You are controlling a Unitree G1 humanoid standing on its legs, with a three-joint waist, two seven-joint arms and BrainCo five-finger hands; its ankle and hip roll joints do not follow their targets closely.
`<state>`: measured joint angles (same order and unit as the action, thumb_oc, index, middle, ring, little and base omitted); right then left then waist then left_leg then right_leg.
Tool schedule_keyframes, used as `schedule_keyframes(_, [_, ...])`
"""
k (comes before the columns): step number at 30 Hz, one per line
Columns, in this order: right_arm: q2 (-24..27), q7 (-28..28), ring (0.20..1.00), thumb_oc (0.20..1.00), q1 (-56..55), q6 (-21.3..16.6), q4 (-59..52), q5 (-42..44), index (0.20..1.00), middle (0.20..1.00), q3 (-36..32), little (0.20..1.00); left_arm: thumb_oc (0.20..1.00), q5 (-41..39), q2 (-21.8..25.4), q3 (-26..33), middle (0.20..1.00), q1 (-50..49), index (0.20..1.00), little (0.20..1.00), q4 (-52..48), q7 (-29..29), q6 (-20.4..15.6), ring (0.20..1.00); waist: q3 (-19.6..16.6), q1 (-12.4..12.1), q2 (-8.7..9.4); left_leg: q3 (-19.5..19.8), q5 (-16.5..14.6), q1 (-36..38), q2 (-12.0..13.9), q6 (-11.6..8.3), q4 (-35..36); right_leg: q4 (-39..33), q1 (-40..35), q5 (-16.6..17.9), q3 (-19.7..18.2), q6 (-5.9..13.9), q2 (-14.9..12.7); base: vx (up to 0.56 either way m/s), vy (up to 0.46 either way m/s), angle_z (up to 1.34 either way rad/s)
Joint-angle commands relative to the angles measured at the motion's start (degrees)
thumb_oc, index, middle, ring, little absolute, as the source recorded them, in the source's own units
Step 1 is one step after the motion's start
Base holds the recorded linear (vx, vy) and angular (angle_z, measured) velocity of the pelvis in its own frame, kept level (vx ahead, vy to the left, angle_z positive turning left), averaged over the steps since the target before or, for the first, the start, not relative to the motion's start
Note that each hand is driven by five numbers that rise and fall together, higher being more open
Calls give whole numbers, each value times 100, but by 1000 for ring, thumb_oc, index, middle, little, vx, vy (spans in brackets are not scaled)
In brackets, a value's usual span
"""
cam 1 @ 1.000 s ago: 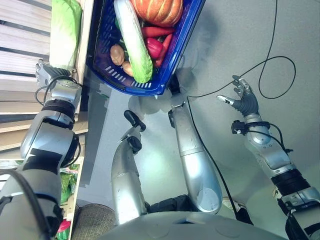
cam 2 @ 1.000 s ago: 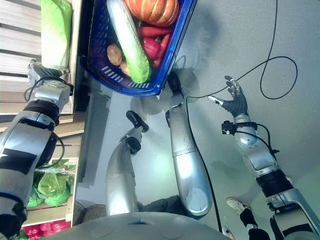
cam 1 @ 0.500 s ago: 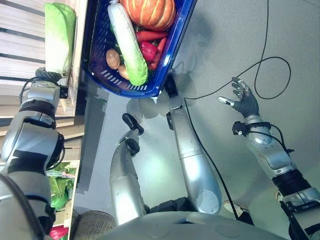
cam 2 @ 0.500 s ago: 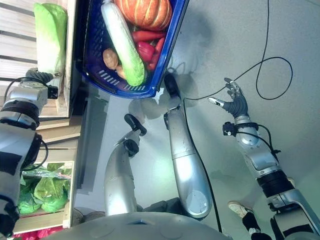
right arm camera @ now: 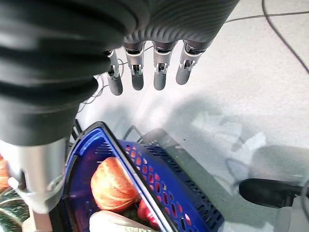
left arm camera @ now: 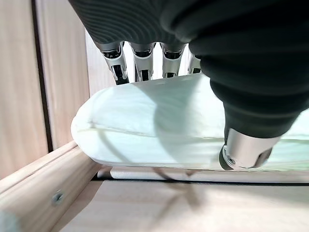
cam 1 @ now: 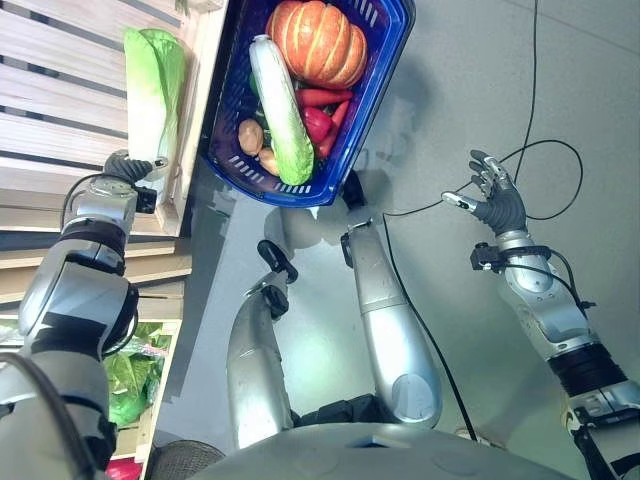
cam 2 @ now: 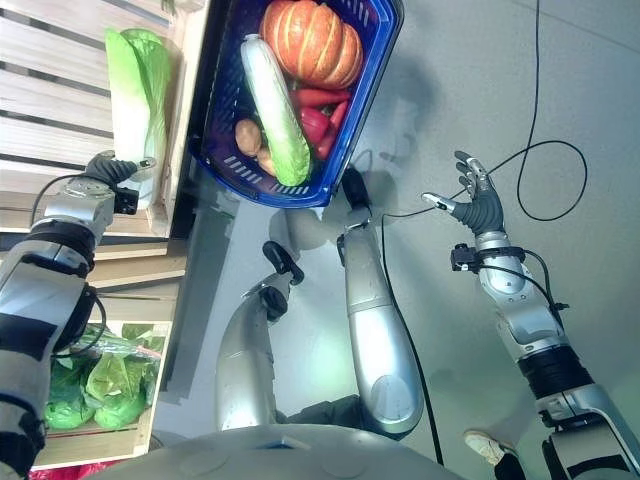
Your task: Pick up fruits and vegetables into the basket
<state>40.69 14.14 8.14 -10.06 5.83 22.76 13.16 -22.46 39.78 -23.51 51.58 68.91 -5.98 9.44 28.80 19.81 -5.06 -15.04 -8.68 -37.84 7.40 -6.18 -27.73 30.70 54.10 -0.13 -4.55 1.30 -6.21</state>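
Note:
A pale green napa cabbage [cam 1: 155,85] lies on a wooden shelf [cam 1: 60,85] at the left. My left hand [cam 1: 125,170] is at its near end; in the left wrist view the cabbage [left arm camera: 159,125] lies between the straight fingers [left arm camera: 140,63] and the thumb [left arm camera: 246,150], the hand partly closed on it. The blue basket [cam 1: 385,90] stands on the floor beside the shelf. It holds an orange pumpkin [cam 1: 315,42], a long green-white cabbage [cam 1: 282,115], red peppers [cam 1: 318,120] and potatoes [cam 1: 250,135]. My right hand [cam 1: 497,205] hovers open over the floor at the right, holding nothing.
The shelf's raised wooden edge [cam 1: 197,110] runs between the cabbage and the basket. A lower shelf holds bagged leafy greens [cam 1: 125,375]. Grey floor [cam 1: 470,70] spreads to the right of the basket. The right wrist view looks down on the basket rim [right arm camera: 159,186] and pumpkin [right arm camera: 113,186].
The camera has shifted, moving the whole scene right and down. My left hand has partly closed on the cabbage's near end. The right hand keeps its pose.

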Motion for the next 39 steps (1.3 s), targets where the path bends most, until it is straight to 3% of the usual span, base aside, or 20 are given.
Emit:
schedule_keyframes(1, [-178, -346, 1000, 1000, -381, -411, -587, -175, 1000, 1000, -238, 1000, 200, -72, -475, 460, 200, -1029, 200, 200, -268, 66, -483, 200, 99, -93, 239, -187, 187, -170, -114, 270, 23, -16, -395, -610, 314, 187, 31, -29, -58, 5])
schedule_keyframes(3, [-208, -540, 1000, 1000, -436, -491, -798, -173, 1000, 1000, -236, 1000, 200, 12, -466, 556, 200, -1269, 200, 200, -610, -43, -819, 200, 99, -161, 229, -160, 231, 43, -133, 258, 138, -109, -643, -609, 379, 206, -5, -35, -70, 6])
schedule_keyframes(4, [-254, -891, 1000, 1000, -482, -410, -1035, 65, 1000, 1000, -256, 1000, 200, 87, -482, 609, 200, -1545, 200, 200, -1009, -127, -1104, 200, 99, -239, 202, -117, 269, 247, -169, 256, 259, -178, -852, -608, 432, 226, -31, -29, -75, 6])
schedule_keyframes(7, [-335, -1311, 1000, 1000, -527, -254, -1323, 393, 1000, 1000, -280, 1000, 200, 178, -541, 731, 200, -2051, 200, 200, -1683, -290, -1488, 200, 99, -392, 157, -38, 320, 535, -216, 251, 417, -290, -1187, -613, 514, 249, -77, -25, -80, 11])
schedule_keyframes(11, [-506, -1986, 1000, 1000, -531, 203, -1630, 1164, 1000, 1000, -276, 1000, 200, 417, -760, 853, 200, -2836, 200, 200, -2710, -581, -2129, 200, 99, -656, 73, 101, 380, 1017, -307, 253, 664, -452, -1752, -660, 650, 268, -154, -16, -72, 14])
schedule_keyframes(17, [-944, -2381, 1000, 1000, -248, 815, -1919, 2035, 1000, 1000, -125, 1000, 200, 1035, -850, 790, 200, -3448, 200, 200, -3877, -808, -2470, 200, 97, -1004, 19, 281, 423, 1534, -372, 282, 884, -602, -2421, -724, 851, 267, -245, 1, -85, 16])
schedule_keyframes(18, [-1081, -2362, 1000, 1000, -79, 1023, -2043, 2223, 1000, 1000, -39, 1000, 200, 1365, -738, 694, 200, -3468, 200, 200, -4242, -860, -2398, 200, 99, -1101, 37, 291, 581, 1587, -377, 339, 959, -706, -2538, -566, 928, 213, -252, -69, -112, 11])
schedule_keyframes(21, [-1231, -2240, 1000, 1000, 145, 1165, -2225, 2257, 1000, 1000, 160, 1000, 200, 1684, -596, 584, 200, -3502, 200, 200, -4802, -626, -2269, 200, 32, -1261, 61, 380, 584, 1692, -396, 361, 993, -735, -2727, -587, 995, 212, -272, 0, -134, 19])
schedule_keyframes(26, [-1298, -1966, 1000, 1000, 424, 1110, -2276, 2153, 1000, 1000, 392, 1000, 200, 2069, -474, 410, 200, -3545, 200, 200, -5342, -440, -2189, 200, -36, -1421, 112, 473, 560, 1812, -420, 398, 1010, -797, -2949, -598, 1061, 224, -290, 25, -107, 20])
schedule_keyframes(27, [-1329, -1686, 1000, 1000, 595, 1158, -2250, 2097, 1000, 1000, 517, 1000, 200, 2427, -444, 259, 200, -3535, 200, 200, -5587, -392, -2146, 200, -66, -1490, 131, 523, 534, 1867, -432, 414, 1011, -836, -3054, -604, 1088, 226, -293, 32, -96, 8])
schedule_keyframes(39, [-1482, -1240, 1000, 1000, 1162, 1630, -1920, 2541, 1000, 1000, 1225, 1000, 200, 3254, -377, -422, 200, -3241, 200, 200, -6231, -385, -1911, 200, -123, -1729, 298, 719, 457, 2060, -386, 433, 961, -1038, -3475, -550, 1192, 276, -270, 34, -85, 7])
